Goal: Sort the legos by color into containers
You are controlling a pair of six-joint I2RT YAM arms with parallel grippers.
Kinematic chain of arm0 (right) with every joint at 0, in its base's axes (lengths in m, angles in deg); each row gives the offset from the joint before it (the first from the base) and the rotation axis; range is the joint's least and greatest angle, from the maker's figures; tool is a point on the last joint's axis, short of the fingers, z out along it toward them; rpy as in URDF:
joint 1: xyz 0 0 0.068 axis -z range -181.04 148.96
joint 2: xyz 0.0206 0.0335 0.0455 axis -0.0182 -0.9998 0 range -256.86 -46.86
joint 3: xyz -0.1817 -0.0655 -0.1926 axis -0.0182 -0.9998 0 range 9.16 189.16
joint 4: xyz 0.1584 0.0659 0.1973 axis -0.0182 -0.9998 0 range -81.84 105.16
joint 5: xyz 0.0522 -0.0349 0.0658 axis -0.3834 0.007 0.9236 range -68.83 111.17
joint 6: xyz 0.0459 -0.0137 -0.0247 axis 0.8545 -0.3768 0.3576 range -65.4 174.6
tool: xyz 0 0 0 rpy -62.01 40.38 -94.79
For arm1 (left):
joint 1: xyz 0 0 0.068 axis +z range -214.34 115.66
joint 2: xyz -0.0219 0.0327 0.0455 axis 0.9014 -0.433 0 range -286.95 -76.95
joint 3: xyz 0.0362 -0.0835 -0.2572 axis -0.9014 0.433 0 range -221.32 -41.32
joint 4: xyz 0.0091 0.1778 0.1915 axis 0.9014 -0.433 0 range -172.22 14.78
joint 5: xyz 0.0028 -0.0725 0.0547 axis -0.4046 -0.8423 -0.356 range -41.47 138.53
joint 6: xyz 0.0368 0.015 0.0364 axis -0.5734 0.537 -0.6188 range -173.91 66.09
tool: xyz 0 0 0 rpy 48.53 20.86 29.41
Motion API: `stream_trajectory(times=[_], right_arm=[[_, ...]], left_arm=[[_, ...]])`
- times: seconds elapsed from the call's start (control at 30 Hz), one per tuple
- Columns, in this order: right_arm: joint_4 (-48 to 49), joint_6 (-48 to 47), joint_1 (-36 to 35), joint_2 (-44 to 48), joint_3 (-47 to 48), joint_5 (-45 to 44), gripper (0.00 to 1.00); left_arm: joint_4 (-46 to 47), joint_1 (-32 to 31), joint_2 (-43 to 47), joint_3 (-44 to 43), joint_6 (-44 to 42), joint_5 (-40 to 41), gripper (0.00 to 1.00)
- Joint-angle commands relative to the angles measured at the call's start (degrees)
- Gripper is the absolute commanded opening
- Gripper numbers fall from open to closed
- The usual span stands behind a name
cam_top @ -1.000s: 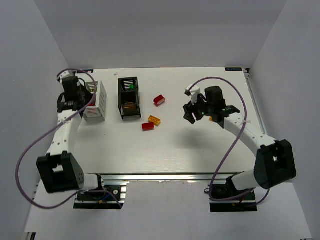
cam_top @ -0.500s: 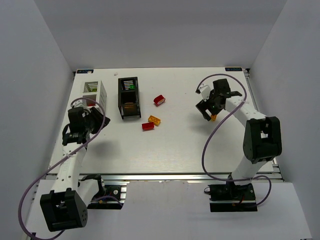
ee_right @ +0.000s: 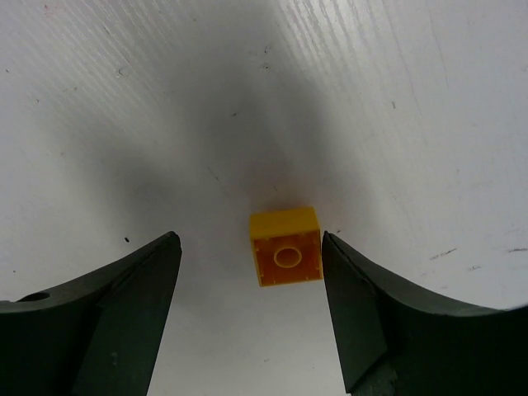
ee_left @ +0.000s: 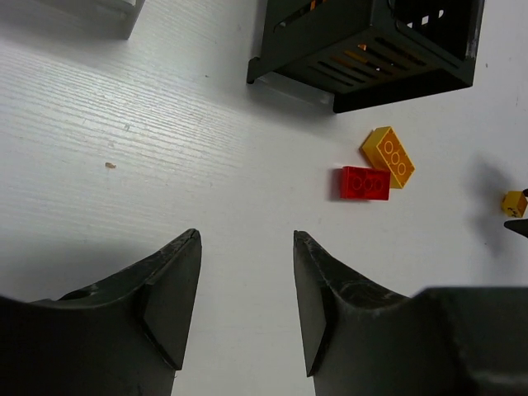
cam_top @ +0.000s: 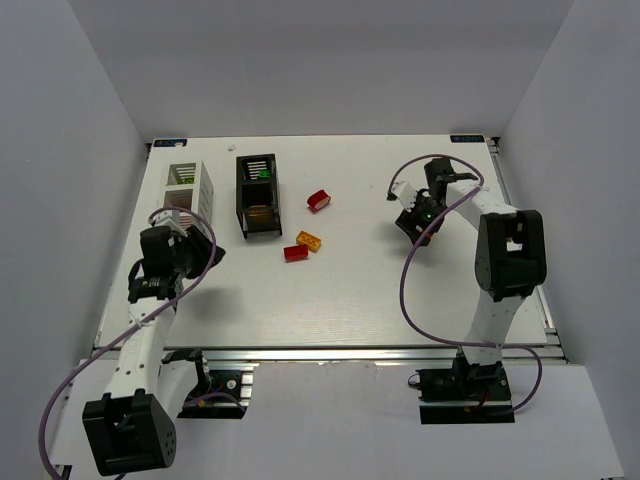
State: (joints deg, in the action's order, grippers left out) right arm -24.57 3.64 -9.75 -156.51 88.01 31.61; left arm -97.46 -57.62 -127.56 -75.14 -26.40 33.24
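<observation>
My right gripper (ee_right: 250, 238) is open and low over the table, its jaws standing on either side of a small orange-yellow lego (ee_right: 285, 246) that lies upside down, nearer the right finger and not clamped. From above that gripper (cam_top: 418, 222) hides this brick. A red lego (cam_top: 319, 200), an orange-yellow lego (cam_top: 309, 240) and another red lego (cam_top: 295, 253) lie mid-table. The black container (cam_top: 258, 193) and the white container (cam_top: 187, 185) stand at the back left. My left gripper (ee_left: 246, 235) is open and empty, in front of the white container (cam_top: 180, 255).
The black container holds a green piece (cam_top: 263, 172) in its far compartment and orange ones in the near one. In the left wrist view the yellow brick (ee_left: 388, 155) and red brick (ee_left: 365, 182) lie ahead, right of the jaws, just before the black container (ee_left: 371, 58).
My left arm has drawn back from the white container toward the near right, and its jaws have opened. My right gripper has swung right and come down around the small yellow brick.
</observation>
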Motion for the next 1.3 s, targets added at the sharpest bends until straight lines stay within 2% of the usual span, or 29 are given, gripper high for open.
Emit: stream_trajectory(times=[0.0, 0.27, 0.57, 0.67, 0.8, 0.87, 0.97, 1.1, 1.27], right_arm=[[-1.50, -2.39, 0.18, -0.65, 3.06, 0.38, 0.73], [0.35, -3.53, 0.18, -1.98, 2.36, -1.38, 0.68], [1.75, -4.41, 0.45, -1.19, 0.61, -2.53, 0.58], [3.24, -4.67, 0.54, -0.22, -1.32, -2.70, 0.50], [4.39, -5.46, 0.54, 0.83, -3.08, -2.97, 0.28], [4.48, -5.82, 0.54, 1.45, -3.61, -2.79, 0.22], [3.61, -5.99, 0.45, 2.77, -3.27, -0.34, 0.13], [0.62, -5.47, -0.08, 5.05, -1.07, 9.76, 0.00], [-2.29, -6.34, -4.55, 8.92, 1.66, 22.66, 0.00]], left_arm=[[0.62, -0.22, 1.48, 0.77, -0.96, -0.09, 0.59], [1.41, -0.22, 2.62, 1.39, -0.61, 0.08, 0.59], [1.85, -0.22, 3.24, 1.74, -0.52, -0.09, 0.60], [1.94, -0.22, 3.24, 1.66, -0.61, -0.36, 0.60], [2.02, -0.22, 4.11, 1.74, -0.53, -0.18, 0.60], [2.11, -0.22, 5.08, 1.74, -0.52, -0.01, 0.60], [2.11, -0.22, 6.39, 1.83, -0.52, 0.08, 0.60], [2.11, -0.22, 7.19, 1.92, -0.52, 0.26, 0.60], [1.85, -0.30, 8.16, 1.83, -0.61, 1.05, 0.60]])
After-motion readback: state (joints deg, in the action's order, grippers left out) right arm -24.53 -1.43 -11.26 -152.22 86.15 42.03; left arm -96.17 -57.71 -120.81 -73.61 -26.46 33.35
